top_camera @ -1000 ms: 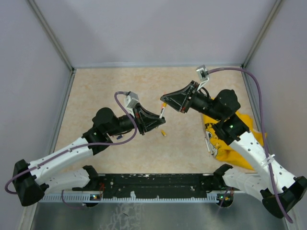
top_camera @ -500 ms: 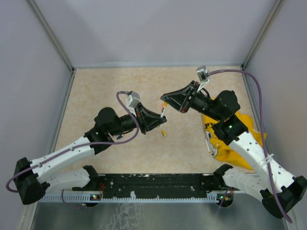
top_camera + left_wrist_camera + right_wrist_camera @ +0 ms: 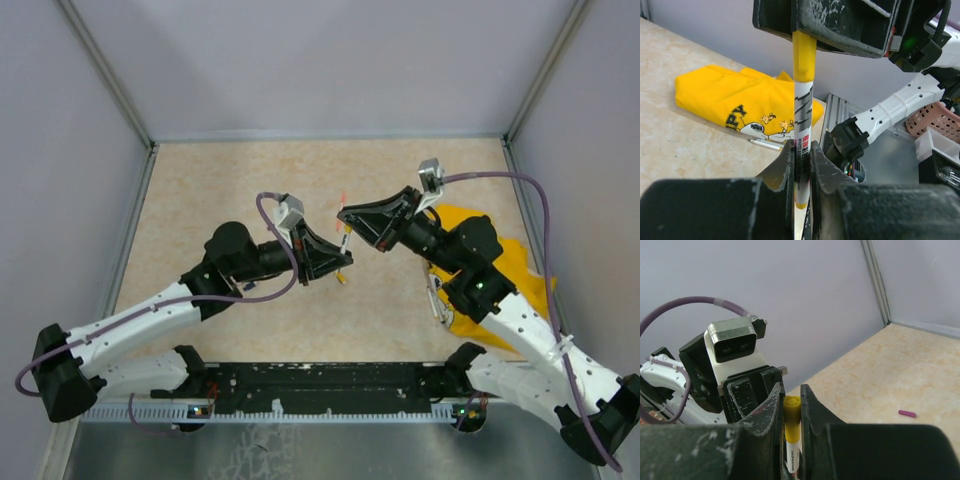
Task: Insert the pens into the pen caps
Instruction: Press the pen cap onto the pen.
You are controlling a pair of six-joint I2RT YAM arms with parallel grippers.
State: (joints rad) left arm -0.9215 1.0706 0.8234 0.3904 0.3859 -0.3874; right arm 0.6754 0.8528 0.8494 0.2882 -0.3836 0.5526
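My left gripper [image 3: 333, 260] [image 3: 802, 162] is shut on the white barrel of a pen [image 3: 802, 135], which stands upright between its fingers. My right gripper [image 3: 347, 222] [image 3: 791, 402] is shut on a yellow cap [image 3: 791, 415] [image 3: 803, 55]. The cap sits over the pen's top end, so the two grippers meet tip to tip above the table middle. A small orange-yellow cap [image 3: 341, 278] lies on the table just below them. A purple cap [image 3: 906, 413] lies further off. Another grey pen [image 3: 765, 144] [image 3: 432, 296] lies at the edge of the yellow cloth.
The yellow printed cloth [image 3: 505, 300] [image 3: 735, 97] lies at the right under my right arm. Grey walls enclose the table at the back and sides. A black rail [image 3: 320, 380] runs along the near edge between the arm bases.
The left gripper has shifted slightly right and the two have closed in on each other. The left arm pushed forward with the pen and the right wrist came lower. The gap between them has shortened.
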